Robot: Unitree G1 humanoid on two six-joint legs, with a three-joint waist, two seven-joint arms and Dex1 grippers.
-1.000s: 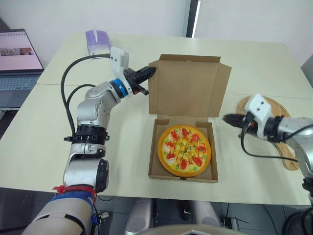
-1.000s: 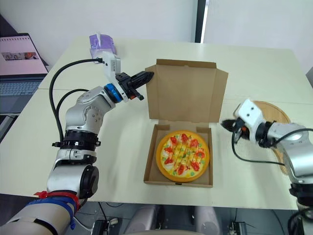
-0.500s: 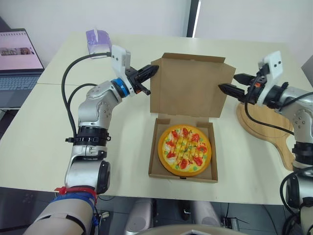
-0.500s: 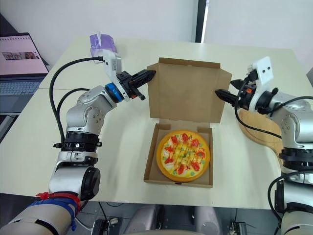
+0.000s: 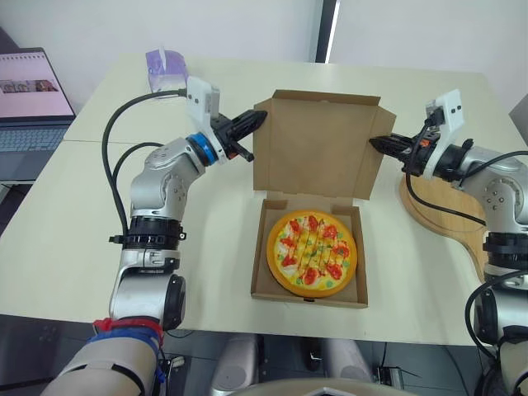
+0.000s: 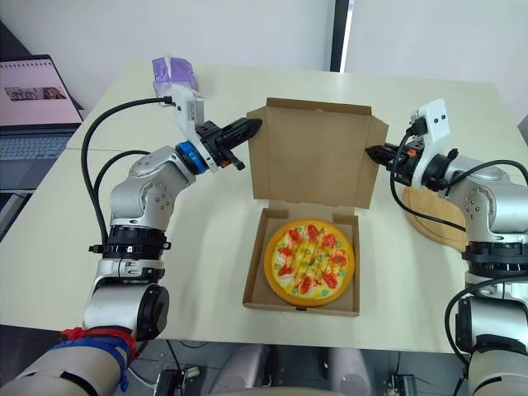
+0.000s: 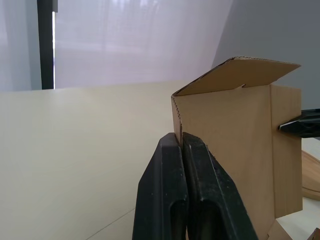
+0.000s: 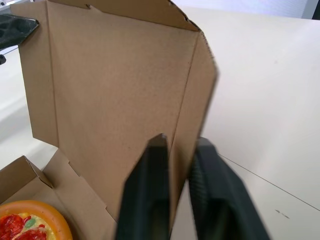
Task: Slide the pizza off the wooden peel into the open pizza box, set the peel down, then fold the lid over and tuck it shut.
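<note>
The pizza (image 5: 312,252) lies flat in the base of the cardboard box (image 5: 261,262). The lid (image 5: 318,144) stands upright behind it, side flaps angled forward. My left gripper (image 5: 257,120) is at the lid's left flap. In the left wrist view this gripper (image 7: 181,136) is shut on that flap's edge. My right gripper (image 5: 376,143) is at the lid's right flap. In the right wrist view it (image 8: 181,140) is open, one finger on each side of the flap. The wooden peel (image 5: 445,206) lies on the table right of the box, under my right arm.
A laptop (image 5: 29,91) sits on a separate desk at the far left. A purple object (image 5: 165,68) stands at the table's back left corner. The table's front edge runs just below the box.
My right gripper rose from low beside the peel, then moved in onto the lid's right flap. The lid now stands a little straighter. My left gripper stayed on the left flap.
</note>
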